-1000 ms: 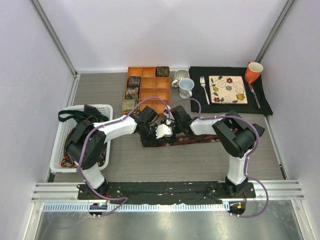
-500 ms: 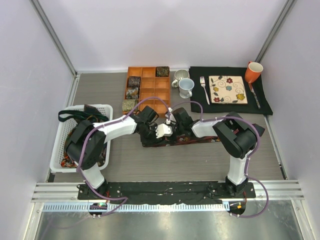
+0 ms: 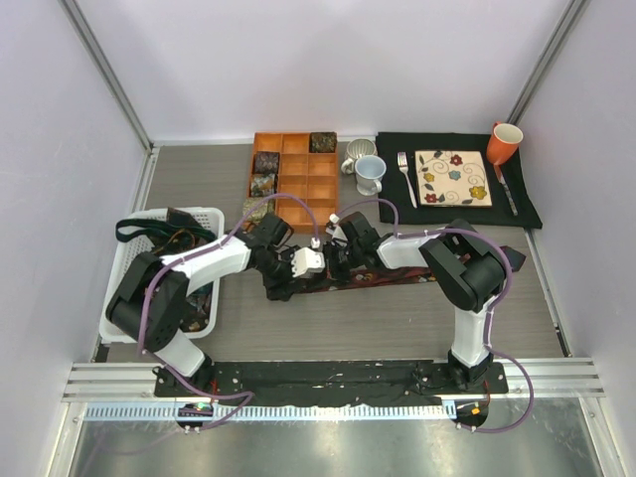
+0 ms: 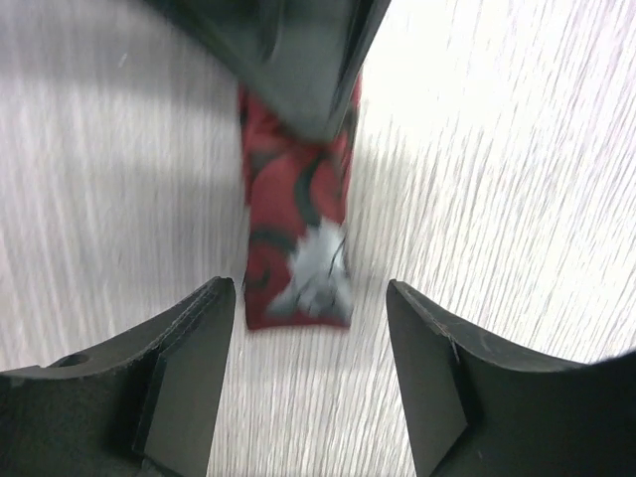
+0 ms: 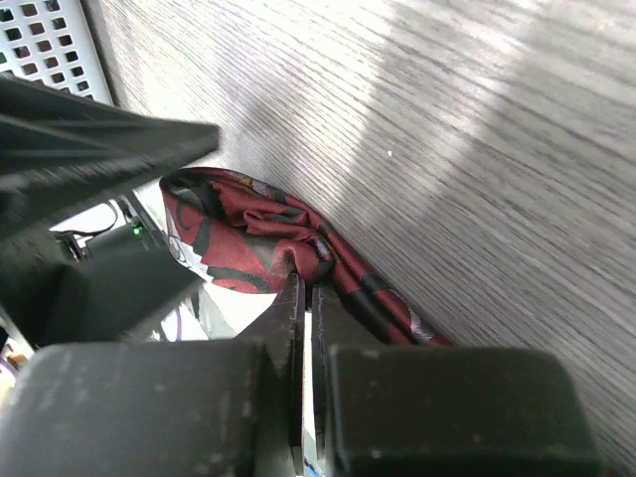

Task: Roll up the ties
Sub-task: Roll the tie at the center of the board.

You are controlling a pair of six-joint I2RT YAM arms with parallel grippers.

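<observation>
My left gripper (image 4: 310, 296) stands wide open, holding nothing. The maroon tie (image 4: 296, 214) end lies between the jaws, toward 12 o'clock. My right gripper (image 5: 304, 286) is pinched closed on its fold.

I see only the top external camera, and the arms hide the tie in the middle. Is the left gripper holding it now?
Observer: No. The left wrist view shows the left gripper open; the end of the maroon tie lies between its fingertips, touching neither.
Operator: And the other one?
Observer: The right gripper is shut, and the tie bunches into folds at its tips, so it seems to pinch the fabric.
</observation>
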